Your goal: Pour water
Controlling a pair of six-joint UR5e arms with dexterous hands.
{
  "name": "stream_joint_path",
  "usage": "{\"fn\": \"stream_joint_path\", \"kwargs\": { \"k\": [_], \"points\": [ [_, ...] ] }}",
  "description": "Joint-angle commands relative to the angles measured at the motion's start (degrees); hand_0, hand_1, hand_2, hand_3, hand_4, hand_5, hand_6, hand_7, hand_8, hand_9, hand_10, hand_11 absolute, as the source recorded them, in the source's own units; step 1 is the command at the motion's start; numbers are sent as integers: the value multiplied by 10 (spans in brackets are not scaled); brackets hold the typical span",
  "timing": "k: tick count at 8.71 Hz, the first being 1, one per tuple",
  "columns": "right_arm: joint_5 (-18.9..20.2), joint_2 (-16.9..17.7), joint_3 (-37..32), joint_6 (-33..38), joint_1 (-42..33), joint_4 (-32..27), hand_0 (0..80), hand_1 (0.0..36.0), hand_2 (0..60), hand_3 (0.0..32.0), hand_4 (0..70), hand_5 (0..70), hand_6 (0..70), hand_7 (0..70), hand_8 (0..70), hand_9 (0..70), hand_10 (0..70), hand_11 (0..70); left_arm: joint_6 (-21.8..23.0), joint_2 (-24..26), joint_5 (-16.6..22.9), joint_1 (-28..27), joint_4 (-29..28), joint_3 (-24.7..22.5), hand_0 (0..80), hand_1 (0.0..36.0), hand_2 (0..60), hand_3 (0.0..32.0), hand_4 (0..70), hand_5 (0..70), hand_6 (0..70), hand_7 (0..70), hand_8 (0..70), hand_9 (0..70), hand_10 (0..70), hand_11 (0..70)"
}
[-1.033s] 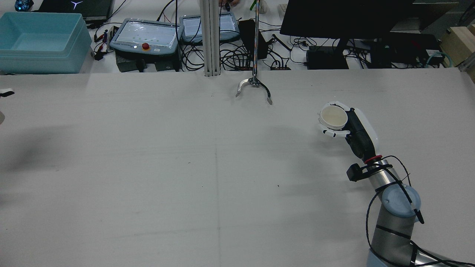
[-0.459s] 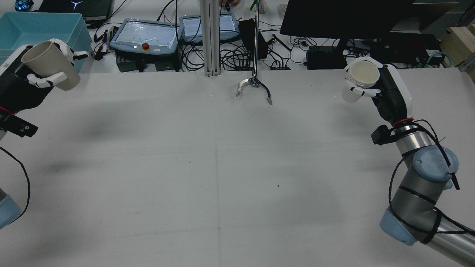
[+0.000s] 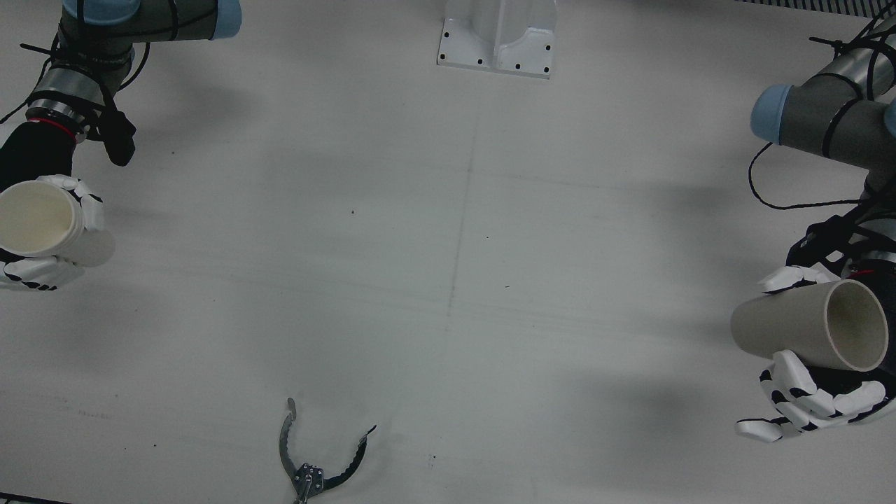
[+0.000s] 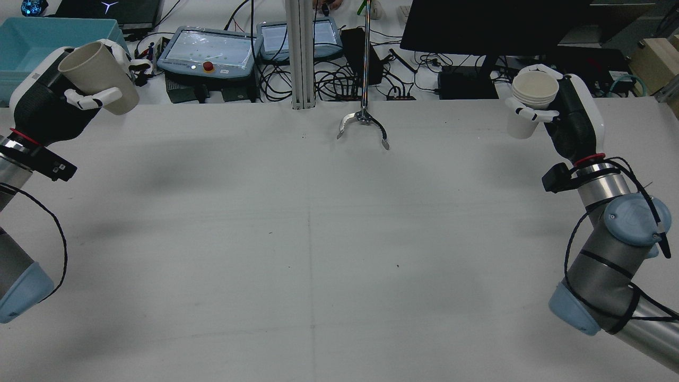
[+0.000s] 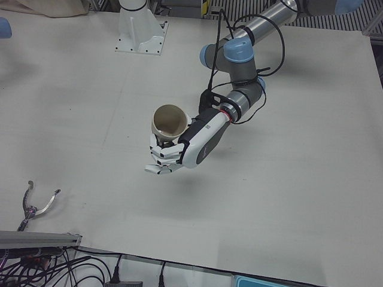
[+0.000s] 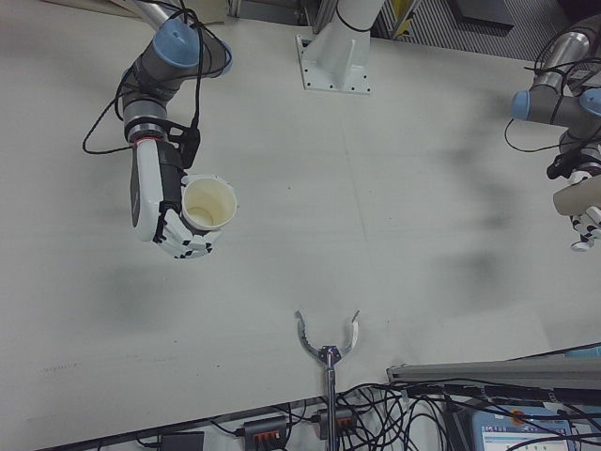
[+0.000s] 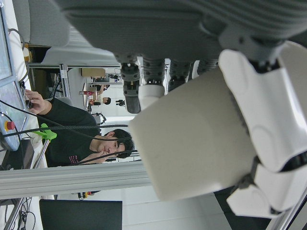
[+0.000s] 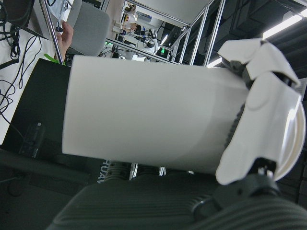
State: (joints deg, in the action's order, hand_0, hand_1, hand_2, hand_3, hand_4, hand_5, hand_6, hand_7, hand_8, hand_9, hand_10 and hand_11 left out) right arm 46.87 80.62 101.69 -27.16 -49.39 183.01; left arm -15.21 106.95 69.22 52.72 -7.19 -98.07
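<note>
Change: both arms have risen, the left swinging inward and the right outward, since half a second ago; in the rear view the left cup has shifted toward centre and up, and the right cup has climbed slightly toward 1 o'clock
Left hand [image 4: 79, 87]: fingers wrapped round a beige paper cup [image 4: 98, 77], held off the table near 10 o'clock of the rear view, well above the surface
Left cup axis: tilted, mouth toward the arm at about 10 o'clock, base toward 4 o'clock; in the front view it lies nearly on its side [image 3: 805, 325] with the mouth to 3 o'clock
Right hand [image 4: 546, 106]: clasped round a white paper cup [image 4: 533, 101], near 2 o'clock of the rear view, also clear of the table
Right cup axis: close to upright, mouth open to the ceiling; the right-front view [image 6: 208, 204] shows its interior pale and no liquid that I can make out
Key relation: the two cups are well apart, at opposite ends of the table [image 4: 318, 239]; from the left hand the receiving cup lies at 3 o'clock in the rear view
Nearer arm: neither, each is about equally far from the table's middle
Next move, judged: bring the cups together over the centre, then tip one mouth over the other
Bystander items: a metal grabber tool [image 4: 363, 124] rests at 12 o'clock on the far edge, touching neither hand
Risk: the tilted left cup may spill early if it holds water
</note>
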Motion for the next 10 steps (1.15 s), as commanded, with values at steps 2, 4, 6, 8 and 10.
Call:
{"fn": "stream_joint_path", "kwargs": {
  "k": [2,4,6,8,10],
  "points": [
    [2,-2,2,0,-26,-1,453,354,600,0,129,700,533,541,622,656,520,700,-1,27,0,0,29,-1,526,360,600,0,453,700,433,700,568,700,166,263],
    [3,0,5,-1,-39,0,440,352,600,0,129,700,508,520,604,633,490,700,-5,54,8,-30,43,2,514,360,600,0,419,700,430,700,566,700,166,263],
    [13,1,12,-1,-46,0,449,359,600,0,131,700,499,519,586,623,473,679,-14,76,8,-94,56,8,504,360,600,0,405,700,430,700,568,700,168,266],
    [19,2,19,-7,-54,0,466,360,600,0,134,700,494,517,546,611,469,676,-43,113,14,-123,69,8,498,360,600,0,393,700,426,700,567,700,169,265],
    [24,1,32,-31,-54,1,473,360,600,0,136,700,490,518,524,605,463,670,-108,148,14,-147,67,26,498,360,600,0,396,700,422,700,566,700,168,265]
  ]
}}
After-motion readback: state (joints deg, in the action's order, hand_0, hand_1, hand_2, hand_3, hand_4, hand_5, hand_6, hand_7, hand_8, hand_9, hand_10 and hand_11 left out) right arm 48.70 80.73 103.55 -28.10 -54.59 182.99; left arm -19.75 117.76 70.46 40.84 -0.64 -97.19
